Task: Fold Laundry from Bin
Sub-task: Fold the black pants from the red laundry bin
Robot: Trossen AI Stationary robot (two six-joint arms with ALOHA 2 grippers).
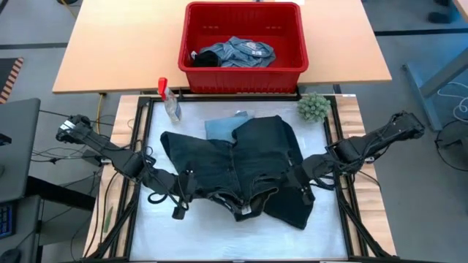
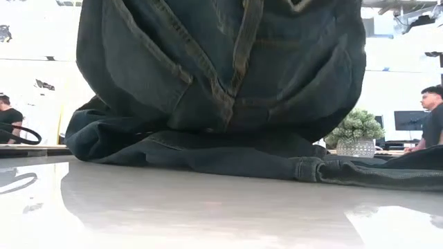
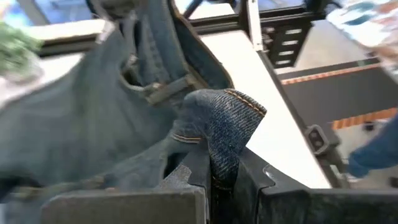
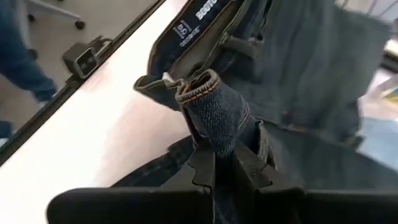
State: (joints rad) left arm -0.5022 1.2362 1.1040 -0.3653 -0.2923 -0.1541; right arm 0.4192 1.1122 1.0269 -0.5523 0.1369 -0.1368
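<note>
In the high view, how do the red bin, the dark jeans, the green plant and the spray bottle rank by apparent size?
1. Dark jeans, similar to
2. Red bin
3. Green plant
4. Spray bottle, close to the plant; unsure.

The dark jeans (image 1: pixel 245 164) cover the middle of the table (image 1: pixel 219 234), between the left pincer (image 1: pixel 191 191) and the right pincer (image 1: pixel 296 186), each clamped on denim. Bare table lies open along the near edge. Toward the red bin (image 1: pixel 243 69), a spray bottle (image 1: pixel 170 98) and a potted green plant (image 1: pixel 314 107) flank the gap.
</note>
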